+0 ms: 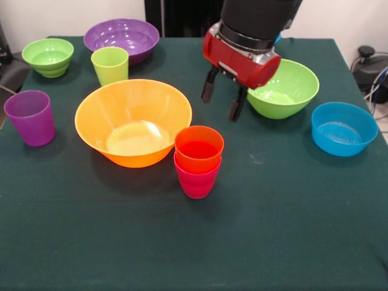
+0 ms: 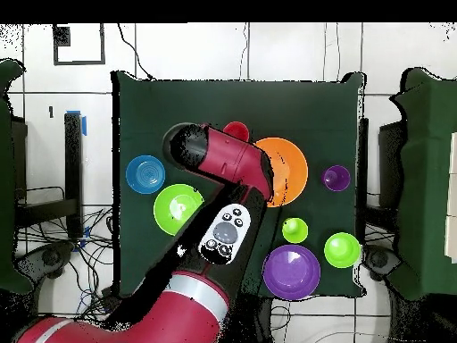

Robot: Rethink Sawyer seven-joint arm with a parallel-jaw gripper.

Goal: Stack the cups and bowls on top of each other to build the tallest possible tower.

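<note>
Your desk (image 1: 291,230) carried a dark green cloth, and everything here is placed against the large orange-yellow bowl (image 1: 133,121), which sat upright a little left of the middle in the front view. The tower (image 1: 198,160) stood just off that bowl's near right rim: an orange cup (image 1: 199,148) nested in a red-pink cup (image 1: 197,177). Your gripper (image 1: 223,102) hung above the cloth just right of the bowl, its two dark fingers (image 1: 208,91) spread apart and grasping nothing. A medium lime green bowl (image 1: 285,88) lay beyond the gripper, farther right, with a blue bowl (image 1: 343,128) farther right again. A lime green cup (image 1: 110,65) stood just behind the big bowl, the purple bowl (image 1: 121,37) behind that cup. A small ribbed lime green bowl (image 1: 48,57) sat far left behind, a purple cup (image 1: 30,117) left.
</note>
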